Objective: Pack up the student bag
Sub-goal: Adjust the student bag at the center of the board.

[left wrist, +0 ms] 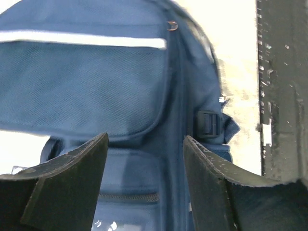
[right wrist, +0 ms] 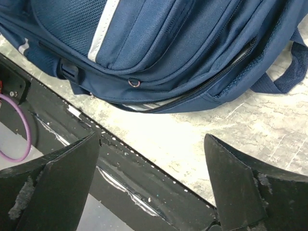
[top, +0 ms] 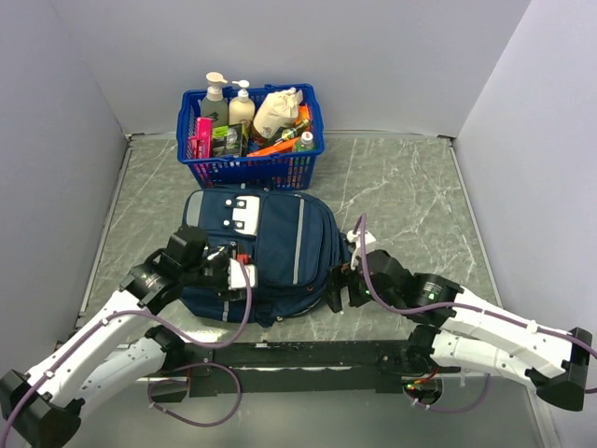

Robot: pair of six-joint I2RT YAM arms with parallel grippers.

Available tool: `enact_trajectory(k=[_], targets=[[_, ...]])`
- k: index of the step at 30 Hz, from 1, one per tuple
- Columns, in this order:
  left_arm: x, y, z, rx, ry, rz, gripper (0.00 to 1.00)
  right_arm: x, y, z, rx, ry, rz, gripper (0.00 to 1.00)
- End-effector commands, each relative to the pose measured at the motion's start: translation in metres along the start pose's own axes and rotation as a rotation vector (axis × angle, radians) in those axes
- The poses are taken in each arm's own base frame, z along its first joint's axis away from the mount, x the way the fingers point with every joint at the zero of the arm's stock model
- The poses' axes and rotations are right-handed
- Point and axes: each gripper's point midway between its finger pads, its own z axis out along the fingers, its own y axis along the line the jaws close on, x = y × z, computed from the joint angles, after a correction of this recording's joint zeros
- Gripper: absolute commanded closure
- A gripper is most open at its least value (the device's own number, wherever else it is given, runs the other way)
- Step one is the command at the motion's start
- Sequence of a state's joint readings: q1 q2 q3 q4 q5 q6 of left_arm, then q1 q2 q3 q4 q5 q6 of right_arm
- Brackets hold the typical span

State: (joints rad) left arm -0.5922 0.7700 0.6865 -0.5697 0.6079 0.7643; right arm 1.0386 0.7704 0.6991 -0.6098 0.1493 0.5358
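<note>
Top view was lit evenly, shadows kept soft. In left wrist view, student bag (left wrist: 96,86) was smeared by blur and table (left wrist: 237,45) was blown out white. Right wrist view was rendered sharp.

blue mesh basket (top: 250,159) on grey marble table (top: 410,196). inside basket: two pump bottles (top: 216,101) at its far left, white crumpled pouch (top: 277,110) far right, pink box (top: 201,137) at left wall, orange item (top: 278,147) front right.

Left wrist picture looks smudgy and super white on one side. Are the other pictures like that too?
Left wrist: the student bag is smeared with blur and the table glares plain white. Right wrist: sharp, the zipper teeth show. Top external: even light, soft shadows, a patch of glare on the table by the left gripper.
</note>
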Motion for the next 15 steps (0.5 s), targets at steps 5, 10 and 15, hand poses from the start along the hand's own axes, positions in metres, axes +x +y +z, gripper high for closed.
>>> enact_trajectory(k=[5, 10, 15], targets=[[0.012, -0.038, 0.019, 0.017, 0.028, 0.240, 0.30, -0.003, 0.012, 0.019, -0.066, -0.082, 0.137, 0.00], [0.023, -0.022, 0.028, -0.071, 0.072, 0.237, 0.33, 0.004, -0.005, 0.028, -0.005, -0.052, 0.226, 0.00], [0.045, 0.003, 0.037, -0.199, 0.160, 0.248, 0.45, -0.001, 0.000, 0.028, -0.016, -0.043, 0.212, 0.00]])
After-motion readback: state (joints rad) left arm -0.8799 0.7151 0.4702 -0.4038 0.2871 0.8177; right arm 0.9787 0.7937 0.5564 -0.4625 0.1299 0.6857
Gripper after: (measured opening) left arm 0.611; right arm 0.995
